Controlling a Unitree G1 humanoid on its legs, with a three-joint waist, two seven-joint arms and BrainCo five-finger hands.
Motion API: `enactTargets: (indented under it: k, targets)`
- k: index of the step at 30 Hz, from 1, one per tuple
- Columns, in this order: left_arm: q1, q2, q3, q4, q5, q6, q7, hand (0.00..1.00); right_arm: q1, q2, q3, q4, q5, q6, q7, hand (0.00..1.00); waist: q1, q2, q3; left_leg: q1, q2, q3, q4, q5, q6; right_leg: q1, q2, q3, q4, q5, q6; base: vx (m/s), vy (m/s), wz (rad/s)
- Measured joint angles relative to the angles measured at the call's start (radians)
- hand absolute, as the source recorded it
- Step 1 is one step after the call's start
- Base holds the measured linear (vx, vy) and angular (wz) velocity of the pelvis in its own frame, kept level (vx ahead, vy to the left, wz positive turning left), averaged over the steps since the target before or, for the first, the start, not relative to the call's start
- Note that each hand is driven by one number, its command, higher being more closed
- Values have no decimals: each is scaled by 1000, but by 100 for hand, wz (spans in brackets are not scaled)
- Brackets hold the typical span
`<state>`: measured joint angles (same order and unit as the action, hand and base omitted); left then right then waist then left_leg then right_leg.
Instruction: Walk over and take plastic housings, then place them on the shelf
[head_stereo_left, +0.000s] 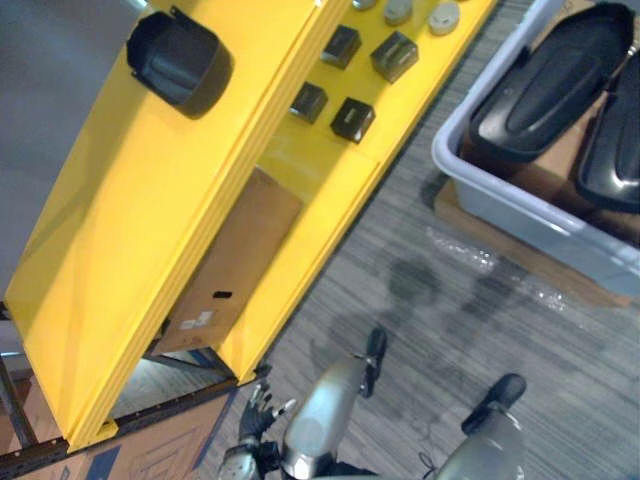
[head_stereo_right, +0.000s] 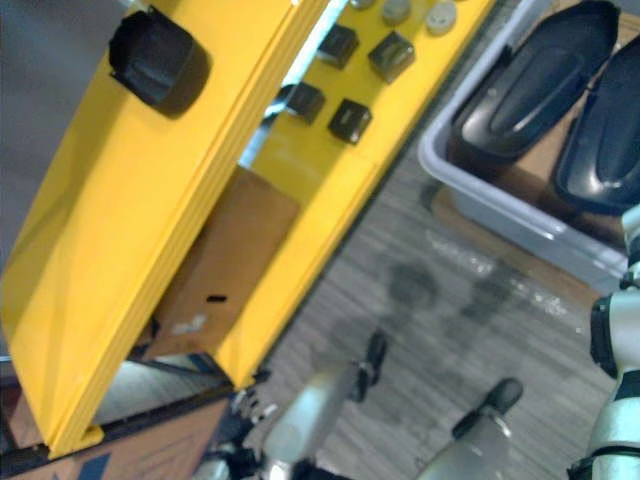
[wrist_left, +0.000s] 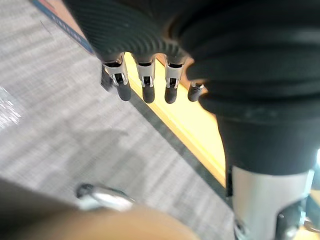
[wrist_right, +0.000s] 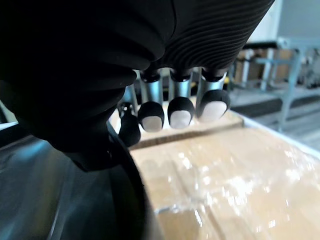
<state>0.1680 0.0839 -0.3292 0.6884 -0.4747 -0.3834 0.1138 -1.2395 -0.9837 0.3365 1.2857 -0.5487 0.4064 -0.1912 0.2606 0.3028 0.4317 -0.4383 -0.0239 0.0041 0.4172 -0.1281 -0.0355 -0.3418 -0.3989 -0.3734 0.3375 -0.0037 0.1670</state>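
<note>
While the long yellow metal shelf (head_stereo_left: 120, 250) takes up most of the head views, the stock to be fetched lies to its right across a strip of grey carpet (head_stereo_left: 420, 330). There a pale grey plastic bin (head_stereo_left: 520, 215) holds long black glossy plastic housings (head_stereo_left: 550, 80), stacked side by side. One black cup-shaped plastic housing (head_stereo_left: 180, 62) already sits on the shelf's upper board, and small dark square blocks (head_stereo_left: 352, 118) lie on the board below it.

The housings look like thin moulded shells. I judge them light and stiff but smooth enough to slip, and long enough to tip if gripped at one end. A hold across the narrow waist at mid-length, thumb under the rim, looks safest.

The left hand (wrist_left: 146, 82) hangs beside the shelf's front edge, fingers straight and loose, holding nothing. The right hand (wrist_right: 180, 107) hovers over film-wrapped brown cardboard (wrist_right: 225, 165), on the far side from the shelf. Whether it grips anything I cannot tell.
</note>
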Motion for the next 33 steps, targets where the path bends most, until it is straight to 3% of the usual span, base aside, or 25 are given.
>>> enactTargets:
  k: [8, 14, 19, 23, 28, 30, 33]
  targets:
    - [0, -14, -47, -263, -29, -18, -1, 0, 6, -5, -35, 22, -14, -11, -29, 100, -12, -20, 15, 3, 26, -2, 42, -18, -5, 31, 24, -13, -4, -4, -10, -24, -7, -1]
    - [5, -11, -47, -450, -25, -15, -15, 0, 20, 5, -81, 15, 48, -43, -119, 100, -45, -68, 49, 37, 53, 5, 37, -22, -10, 63, 51, -12, -19, -2, -14, -1, -30, -9]
    - [-6, 29, -56, -625, -15, -4, -60, 0, 24, 43, -92, -125, 73, -79, -207, 100, -81, -116, 82, 87, 90, 34, 8, -22, -20, 89, 84, 4, -53, 9, -27, 14, -24, -20]
    - [-75, 71, -84, -738, 30, 44, -112, 0, 50, 87, -93, -236, 74, -125, -278, 100, -96, -132, 93, 122, 117, 58, -11, -21, -30, 103, 110, 19, -69, 17, -38, 22, -35, -24]
    - [-244, 100, -98, -820, 96, 164, -123, 0, 97, 194, -120, -374, 72, -171, -353, 100, -139, -164, 102, 168, 142, 75, -44, -14, -43, 135, 141, 25, -100, 34, -53, 15, -28, -17]
    - [-306, 136, -96, -837, 130, 223, -115, 0, 128, 254, -122, -467, 63, -203, -372, 100, -145, -204, 94, 207, 154, 108, -82, -4, -57, 138, 155, 46, -116, 43, -59, 25, -27, -40]
    - [-362, 145, -88, -833, 128, 300, -87, 0, 202, 317, -168, -613, 45, -250, -410, 100, -167, -241, 81, 252, 169, 120, -117, 4, -68, 170, 175, 50, -146, 53, -66, 34, -37, -18]
